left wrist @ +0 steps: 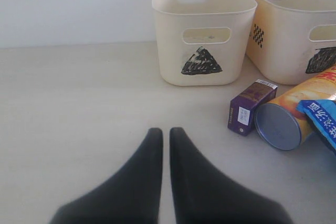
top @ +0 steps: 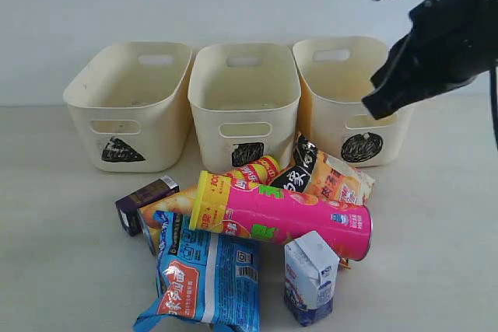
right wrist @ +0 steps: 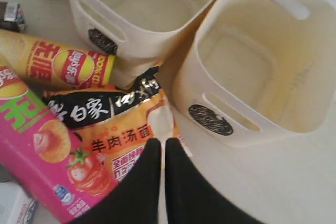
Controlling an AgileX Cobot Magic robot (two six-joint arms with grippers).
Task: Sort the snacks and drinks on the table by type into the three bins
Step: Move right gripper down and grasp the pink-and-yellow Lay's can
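**Right pincer poised over the orange-black bag**

The right gripper (right wrist: 163,148), tips pressed together on nothing, hangs above the orange-black bag (right wrist: 118,129). The bag lies at the pile's far right, just beside the right bin (top: 331,126), with its long axis running far-left to near-right (the pink tube (top: 288,219) lies just nearer). The left gripper (left wrist: 164,136), likewise closed and empty, sits well to the left, so the right arm looks better placed.

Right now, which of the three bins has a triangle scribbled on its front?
The leftmost bin; the middle bin carries a squarish black patch and the rightmost bin a round one.
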